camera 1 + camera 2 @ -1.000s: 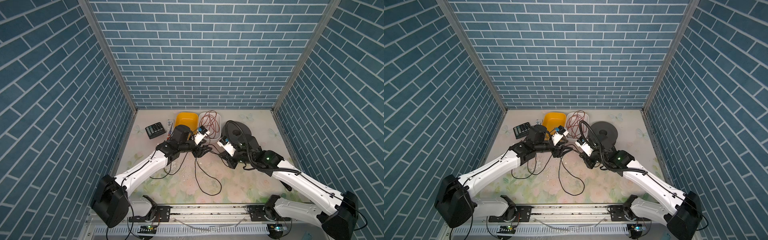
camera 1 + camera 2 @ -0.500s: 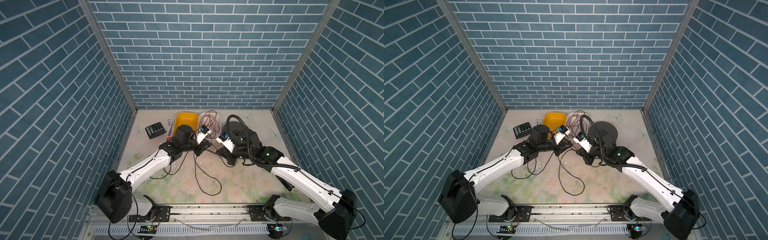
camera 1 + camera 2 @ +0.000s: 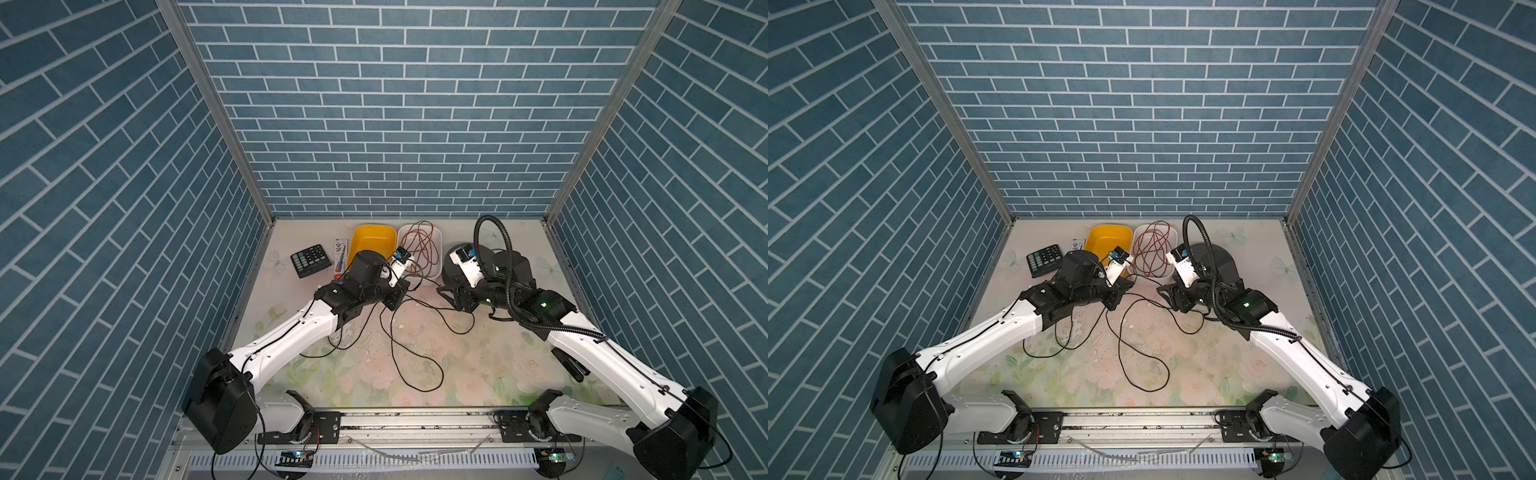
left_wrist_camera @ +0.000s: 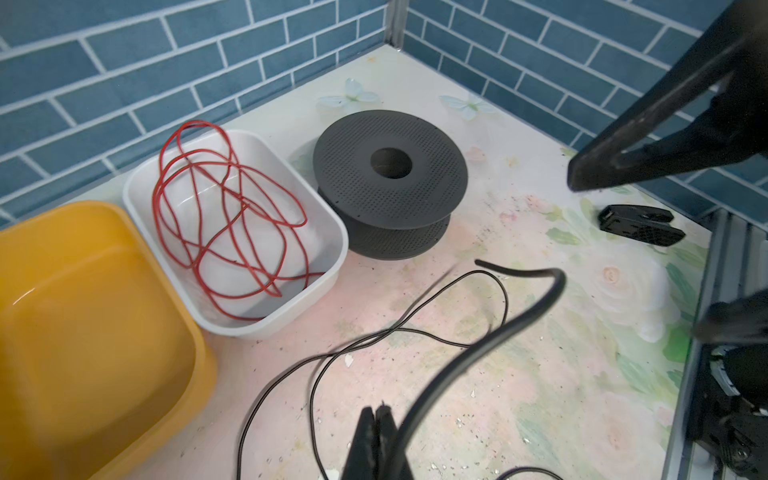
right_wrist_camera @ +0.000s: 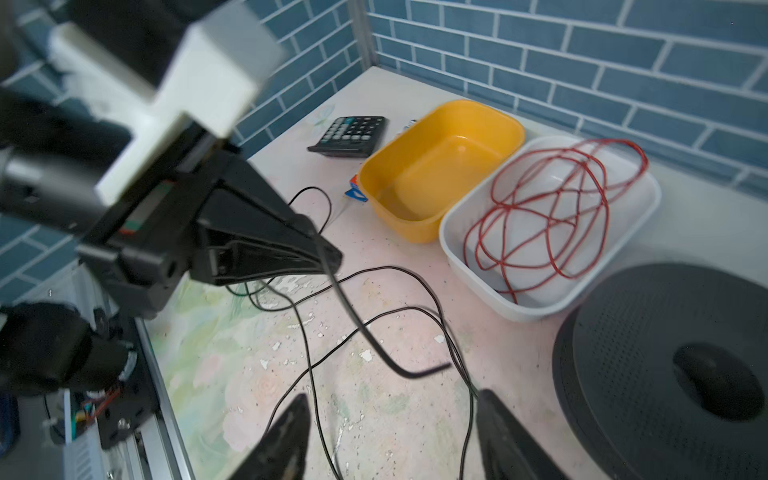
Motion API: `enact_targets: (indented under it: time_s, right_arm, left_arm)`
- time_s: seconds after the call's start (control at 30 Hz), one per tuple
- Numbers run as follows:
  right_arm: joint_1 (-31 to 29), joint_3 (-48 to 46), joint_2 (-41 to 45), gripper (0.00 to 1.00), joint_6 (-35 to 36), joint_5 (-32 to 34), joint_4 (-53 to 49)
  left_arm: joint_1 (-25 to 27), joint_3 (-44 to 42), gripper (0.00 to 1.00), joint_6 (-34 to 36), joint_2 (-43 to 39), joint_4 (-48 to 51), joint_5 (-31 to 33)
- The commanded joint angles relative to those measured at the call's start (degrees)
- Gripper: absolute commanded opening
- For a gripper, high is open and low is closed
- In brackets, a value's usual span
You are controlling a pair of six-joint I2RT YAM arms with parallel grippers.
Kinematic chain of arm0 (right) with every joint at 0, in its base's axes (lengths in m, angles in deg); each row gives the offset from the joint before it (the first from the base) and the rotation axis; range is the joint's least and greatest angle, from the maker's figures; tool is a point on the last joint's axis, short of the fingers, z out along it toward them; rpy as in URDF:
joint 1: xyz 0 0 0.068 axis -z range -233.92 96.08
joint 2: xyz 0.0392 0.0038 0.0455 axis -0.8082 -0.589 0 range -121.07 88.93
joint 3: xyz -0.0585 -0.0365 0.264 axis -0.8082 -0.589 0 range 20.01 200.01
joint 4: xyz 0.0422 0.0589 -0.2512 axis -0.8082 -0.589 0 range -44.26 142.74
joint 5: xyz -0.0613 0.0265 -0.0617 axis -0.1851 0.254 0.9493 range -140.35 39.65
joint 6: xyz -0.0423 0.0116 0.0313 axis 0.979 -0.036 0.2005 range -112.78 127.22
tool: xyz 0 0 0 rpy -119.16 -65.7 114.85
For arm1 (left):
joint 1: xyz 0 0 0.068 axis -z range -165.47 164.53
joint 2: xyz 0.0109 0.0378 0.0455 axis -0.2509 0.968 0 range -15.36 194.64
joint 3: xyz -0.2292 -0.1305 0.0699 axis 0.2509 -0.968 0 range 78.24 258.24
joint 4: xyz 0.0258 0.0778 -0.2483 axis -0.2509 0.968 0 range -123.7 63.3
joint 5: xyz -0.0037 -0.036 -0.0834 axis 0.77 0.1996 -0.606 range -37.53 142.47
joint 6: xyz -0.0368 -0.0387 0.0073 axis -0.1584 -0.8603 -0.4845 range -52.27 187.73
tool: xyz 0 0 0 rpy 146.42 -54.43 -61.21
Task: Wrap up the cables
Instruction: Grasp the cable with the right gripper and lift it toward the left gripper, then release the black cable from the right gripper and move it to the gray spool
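By the clenched left claw (image 3: 409, 286), the cable (image 4: 498, 337) is gripped near one end. Its loops are spread over the bench (image 3: 478, 365) between the arms. The right claw (image 5: 390, 436) is held released, nothing gripped, near the free end.

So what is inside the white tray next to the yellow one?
A loose tangle of red wire lies in the white tray, its upper loops rising above the rim. Bare white floor shows between strands; the near wall hides a strip of floor.
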State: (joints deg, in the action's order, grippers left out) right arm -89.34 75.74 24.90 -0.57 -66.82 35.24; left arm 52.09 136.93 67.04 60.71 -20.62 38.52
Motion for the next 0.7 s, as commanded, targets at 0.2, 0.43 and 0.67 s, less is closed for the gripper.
enact_targets:
  time_s: [0.2,0.43,0.67]
  right_arm:
    - [10.7,-10.9,4.7,0.72,-19.8,5.9,-0.8]
    - [23.8,-19.8,6.9,0.73,-29.0,-0.8,6.3]
    - [33.2,-23.4,-0.6,0.74,-33.6,-10.6,18.5]
  left_arm:
    - [-1.7,5.4,0.0,-9.4,-3.9,16.6,8.3]
    - [-8.0,-0.5,0.01,-15.3,-13.5,21.0,8.5]
    - [-12.8,2.8,0.01,-16.5,-18.4,34.5,16.0]
